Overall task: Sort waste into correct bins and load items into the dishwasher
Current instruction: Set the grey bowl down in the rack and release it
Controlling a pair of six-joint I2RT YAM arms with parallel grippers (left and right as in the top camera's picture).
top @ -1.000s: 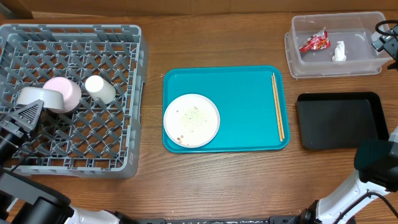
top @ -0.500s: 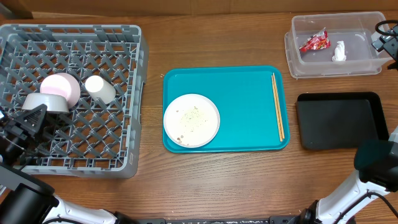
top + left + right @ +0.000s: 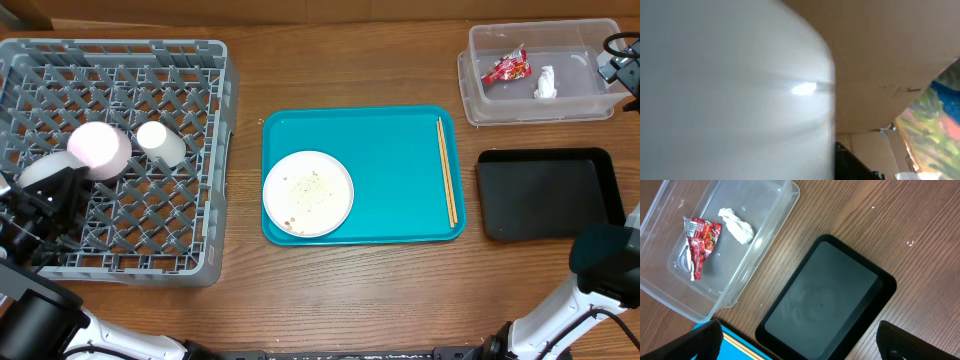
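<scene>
The pale grey bowl [image 3: 97, 149] lies tipped in the dish rack [image 3: 120, 46], hardly moved since earlier, close against the left gripper [image 3: 58, 193] (its jaws' gap I cannot tell); right gripper [image 3: 798, 330] jaws gape wide, empty.

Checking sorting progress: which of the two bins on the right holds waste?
The clear tub, holding the red wrapper and white tissue; the black tray holds nothing.

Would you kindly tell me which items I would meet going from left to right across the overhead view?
In order: pale round bowl → small white cup → round white plate → thin wooden chopsticks → shallow black rectangular tray.
</scene>
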